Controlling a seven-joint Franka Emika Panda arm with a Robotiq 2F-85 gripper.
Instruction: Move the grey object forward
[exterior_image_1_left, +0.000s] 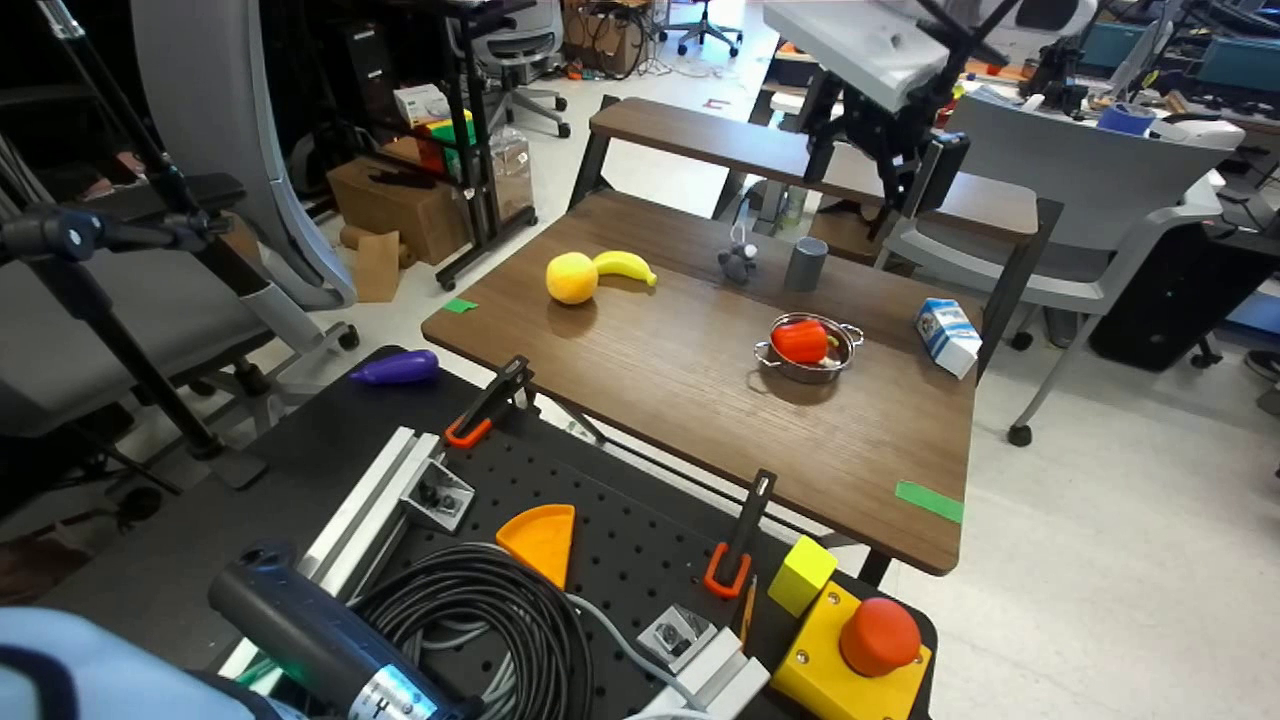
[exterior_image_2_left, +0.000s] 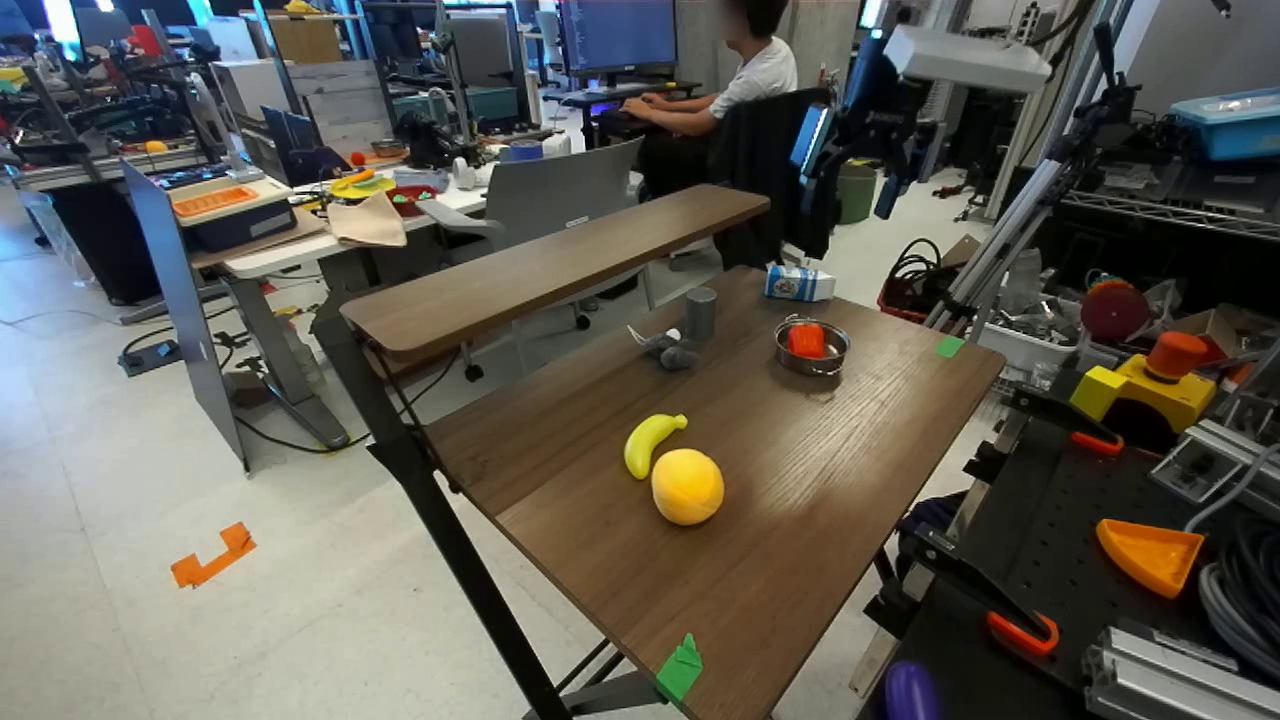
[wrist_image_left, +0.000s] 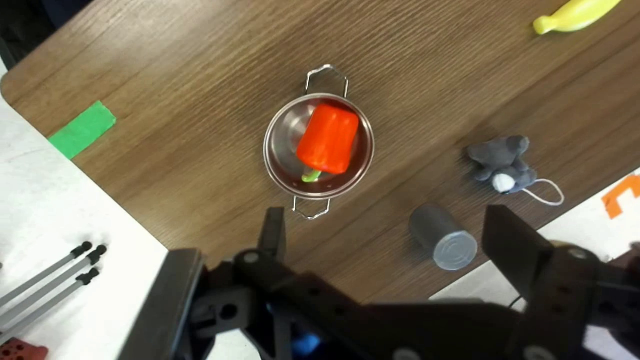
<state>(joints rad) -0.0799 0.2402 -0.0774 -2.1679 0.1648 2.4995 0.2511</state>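
Can see the hand (wrist_image_left: 387, 225) hanging well above the tabletop (exterior_image_1_left: 690, 350), with both fingers (wrist_image_left: 515, 250) spread wide apart. Find the grey cylinder (wrist_image_left: 442, 237) standing upright on the tabletop, close to the long edge on the side of the raised shelf (exterior_image_1_left: 720, 143); in the wrist view, see it far below, framed in the gap between the fingers and nearer the finger on that view's right. Note a small grey plush toy (wrist_image_left: 500, 160) with a white patch and a thin pale loop near the cylinder, slightly apart from it. Further from the shelf, find a metal pot (wrist_image_left: 285, 145) with two wire handles, holding a red pepper (wrist_image_left: 328, 140) laid on its side with the green stem showing. Toward one end, near a corner by the shelf, see a blue-and-white carton (exterior_image_1_left: 950, 338) lying on its side. Toward the opposite end, well apart from the pot, see a round yellow fruit (exterior_image_2_left: 688, 487) and, just beside it, a banana (exterior_image_2_left: 652, 447); cannot tell from these angles whether touching. Along the long side away from the shelf, spot two strips of green tape (exterior_image_1_left: 930, 500) by the corners. Next to that side, see a black perforated board (exterior_image_1_left: 640, 520) bearing a coil of black cable (exterior_image_1_left: 480, 570), an orange wedge (exterior_image_1_left: 545, 540) and a yellow box (exterior_image_1_left: 815, 660) topped with a red knob (exterior_image_1_left: 880, 637).
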